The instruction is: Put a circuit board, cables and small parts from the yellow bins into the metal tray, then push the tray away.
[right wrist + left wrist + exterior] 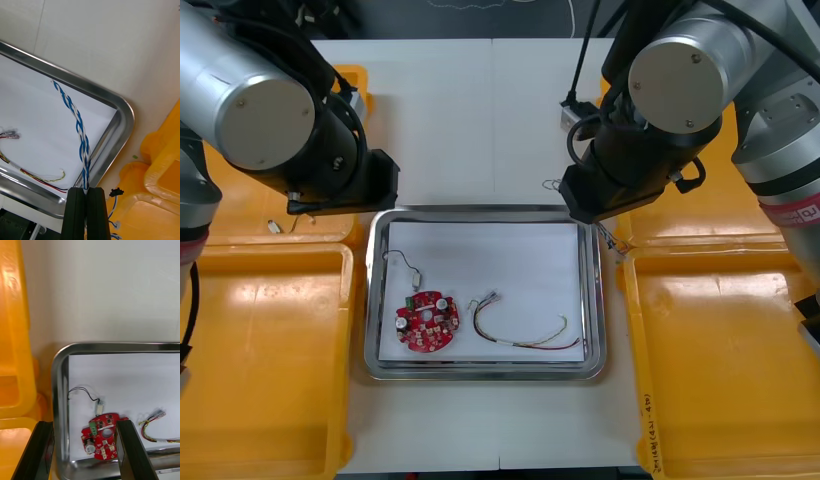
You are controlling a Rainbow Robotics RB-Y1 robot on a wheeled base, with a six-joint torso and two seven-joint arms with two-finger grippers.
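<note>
White table bears a metal tray between yellow bins.

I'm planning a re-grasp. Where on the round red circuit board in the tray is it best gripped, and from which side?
Probably from above, jaws across the rim of the round red circuit board: it lies flat in the metal tray. Avoid the far edge, where a thin black wire ends. The open left gripper hangs nearest.

Light table: you see a thin seam running down its middle and a tiny green speck lying on it.
</note>
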